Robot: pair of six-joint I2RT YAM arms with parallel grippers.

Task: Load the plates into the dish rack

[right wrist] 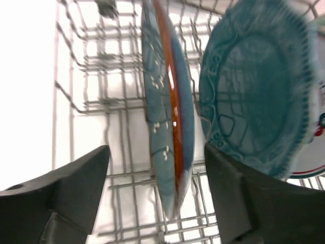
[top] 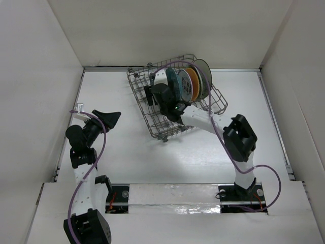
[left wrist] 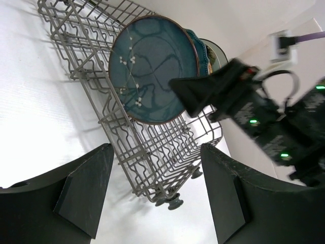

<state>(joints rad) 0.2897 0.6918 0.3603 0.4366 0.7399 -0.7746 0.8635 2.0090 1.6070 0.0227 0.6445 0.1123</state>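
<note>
The grey wire dish rack point(top: 138, 94) stands at the back middle of the table, with several plates upright in it. In the right wrist view the dark teal plate point(right wrist: 163, 127) stands edge-on in the rack point(right wrist: 96, 104), with the teal scalloped plate point(right wrist: 254, 86) behind it and the white red-marked plate point(right wrist: 316, 152) at the right edge. My right gripper point(right wrist: 155, 195) is open, its jaws on either side of the dark teal plate's lower edge and apart from it. The orange plate point(top: 191, 84) and a pale green plate point(top: 204, 70) stand further back. My left gripper point(top: 112, 118) is open and empty, left of the rack.
White walls close the table in on the left, back and right. In the left wrist view the rack point(left wrist: 147, 147) rests on small round feet point(left wrist: 175, 203), and my right arm's black wrist point(left wrist: 238, 96) reaches in beside the dark teal plate point(left wrist: 152, 71). A purple cable loops over the rack.
</note>
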